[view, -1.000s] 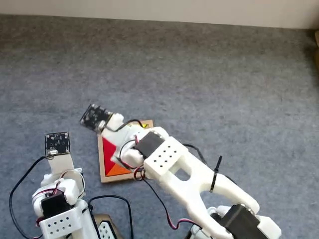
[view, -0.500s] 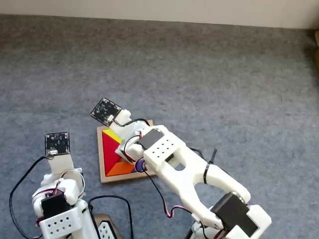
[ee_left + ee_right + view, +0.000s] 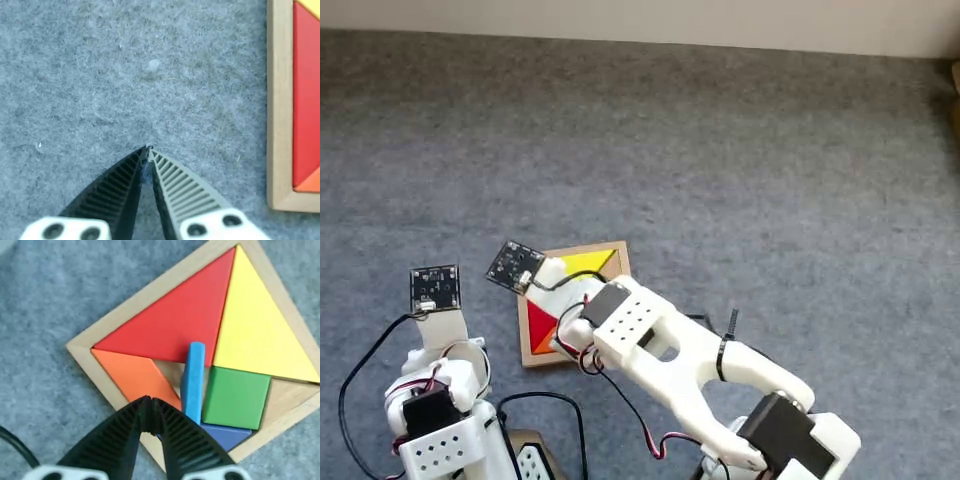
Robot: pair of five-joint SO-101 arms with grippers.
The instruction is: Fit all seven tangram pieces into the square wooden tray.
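Right pincer (image 3: 148, 416) clenched, empty | left pincer (image 3: 147, 152) clenched, empty | tray (image 3: 582, 249) partly hidden under right arm (image 3: 665, 350)

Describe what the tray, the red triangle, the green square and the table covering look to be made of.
The square wooden tray: pale bare wood, matte, with faint grain on its rim. The red triangle and the green square: probably painted wood, in flat even colour with crisp edges; plastic cannot be ruled out. The table covering: grey felt or short-pile carpet, fuzzy with loose fibres.
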